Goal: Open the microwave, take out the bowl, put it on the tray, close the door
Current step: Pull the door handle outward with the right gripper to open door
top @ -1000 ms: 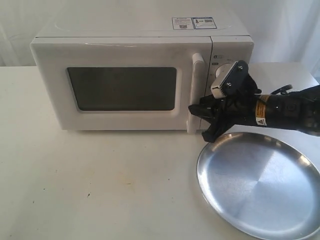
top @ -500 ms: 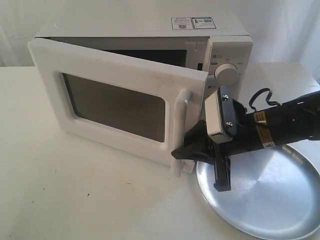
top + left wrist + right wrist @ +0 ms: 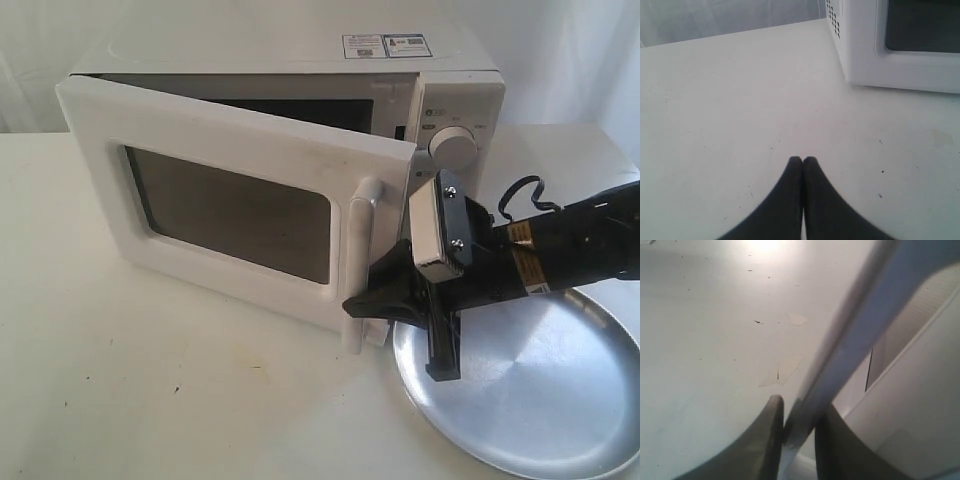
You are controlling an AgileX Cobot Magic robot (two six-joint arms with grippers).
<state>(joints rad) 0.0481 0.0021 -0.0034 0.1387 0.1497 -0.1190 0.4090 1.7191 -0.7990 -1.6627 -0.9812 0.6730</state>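
gripping the handle [image 3: 362,235] of the door [image 3: 230,200], which stands partly open

the right gripper [image 3: 372,305] is clamped on the lower end of the vertical white handle, its jaws pinching the bar from both sides. the door angles out from the microwave [image 3: 300,55], hinged on the left. the tray [image 3: 540,400] lies on the table [image 3: 150,380] beneath the right arm. the left gripper [image 3: 802,161] hovers over the table near the microwave's corner, jaws pressed together, holding nothing.
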